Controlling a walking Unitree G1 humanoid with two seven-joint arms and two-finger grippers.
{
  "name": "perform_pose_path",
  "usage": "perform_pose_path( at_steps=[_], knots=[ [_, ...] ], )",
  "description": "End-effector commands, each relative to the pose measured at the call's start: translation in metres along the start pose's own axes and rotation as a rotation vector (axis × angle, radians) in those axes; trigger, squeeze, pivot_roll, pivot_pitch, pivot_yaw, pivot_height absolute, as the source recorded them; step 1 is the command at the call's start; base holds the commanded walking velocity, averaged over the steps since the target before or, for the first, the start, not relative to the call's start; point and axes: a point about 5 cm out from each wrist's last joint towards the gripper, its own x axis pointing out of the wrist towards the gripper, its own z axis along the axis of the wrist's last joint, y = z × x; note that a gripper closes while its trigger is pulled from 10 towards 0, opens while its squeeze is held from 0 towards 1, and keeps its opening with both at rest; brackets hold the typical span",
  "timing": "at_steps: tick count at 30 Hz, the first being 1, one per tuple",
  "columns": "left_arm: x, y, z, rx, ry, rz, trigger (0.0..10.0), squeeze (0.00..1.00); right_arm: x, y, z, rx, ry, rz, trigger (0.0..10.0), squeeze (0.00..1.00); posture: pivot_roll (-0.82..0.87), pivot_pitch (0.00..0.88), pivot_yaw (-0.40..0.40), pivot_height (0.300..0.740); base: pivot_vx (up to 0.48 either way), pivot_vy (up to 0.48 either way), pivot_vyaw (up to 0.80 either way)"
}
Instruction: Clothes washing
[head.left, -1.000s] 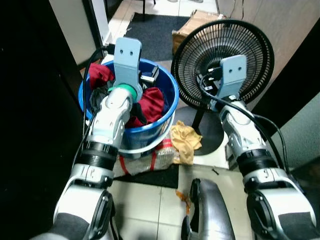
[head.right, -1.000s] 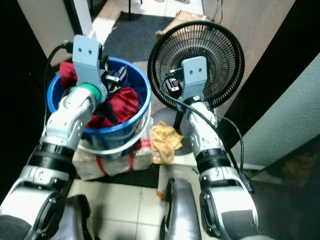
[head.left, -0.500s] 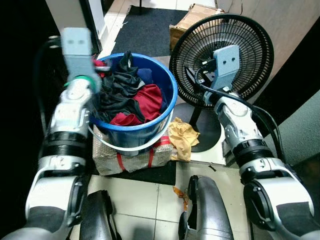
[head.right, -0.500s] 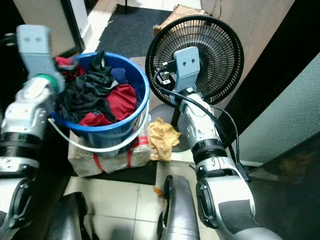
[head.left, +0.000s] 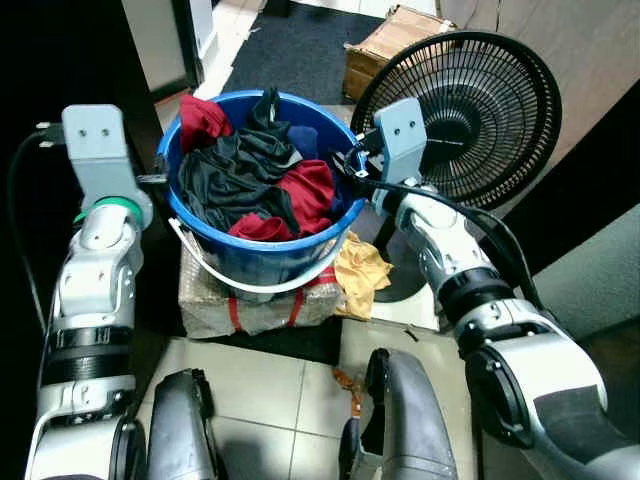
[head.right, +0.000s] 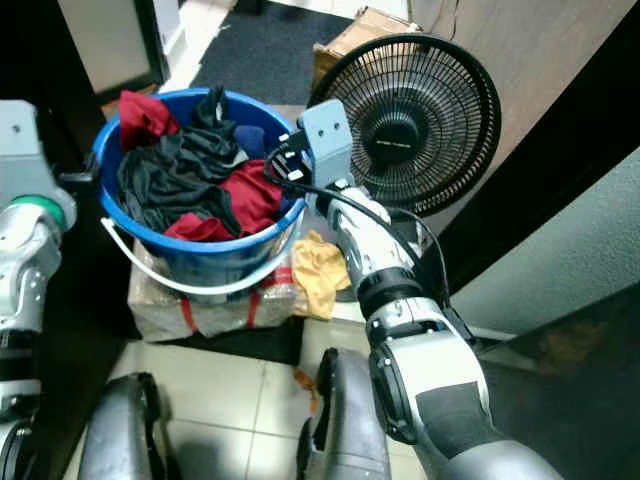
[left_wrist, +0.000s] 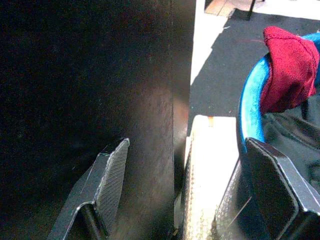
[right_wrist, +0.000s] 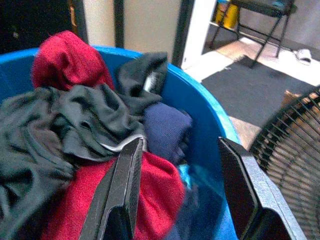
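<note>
My fingers on both grippers, left (left_wrist: 185, 200) and right (right_wrist: 182, 197), are apart beside the bucket (head.left: 262, 258). The clothes (head.left: 250, 180) inside it are not washed yet.

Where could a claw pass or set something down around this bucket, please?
Free: the pale tile floor in front of the wrapped bundle, and the dark mat behind. Crowded: the blue bucket is heaped with clothes; the fan and yellow cloth crowd its right.

Both arms are silver with black ribbed joint bands and grey-blue wrist plates. The left arm (head.left: 95, 300) has a green ring; black cables trail along the right arm (head.left: 455, 270). Its black fingers (right_wrist: 122, 195) are long and flat.
</note>
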Motion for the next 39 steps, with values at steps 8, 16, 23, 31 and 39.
perform_pose_path(
  at_steps=[8,16,23,31,39],
  knots=[
    [-0.030,0.005,-0.035,0.027,0.087,-0.081,10.0,0.00,0.009,0.012,0.015,0.019,-0.038,0.143,10.0,0.00,0.10,0.200,-0.149,0.440,0.000,0.000,0.00],
    [-0.030,-0.009,-0.040,-0.026,0.092,-0.094,10.0,0.00,0.008,0.002,0.021,0.006,-0.043,0.126,10.0,0.00,0.05,0.197,-0.133,0.440,0.000,0.000,0.00],
    [-0.017,-0.075,0.011,-0.087,-0.083,-0.384,10.0,0.00,0.012,-0.001,0.038,0.041,-0.111,0.097,10.0,0.00,0.01,0.187,-0.068,0.440,0.000,0.000,0.00],
    [-0.019,-0.115,0.004,-0.086,-0.057,-0.509,10.0,0.00,0.014,0.000,0.039,0.026,-0.121,0.065,10.0,0.00,-0.03,0.210,-0.043,0.440,0.000,0.000,0.00],
    [-0.010,-0.119,0.009,-0.069,-0.083,-0.469,10.0,0.00,0.003,-0.011,0.030,0.016,-0.112,0.039,10.0,0.00,-0.04,0.220,-0.030,0.440,0.000,0.000,0.00]
  ],
)
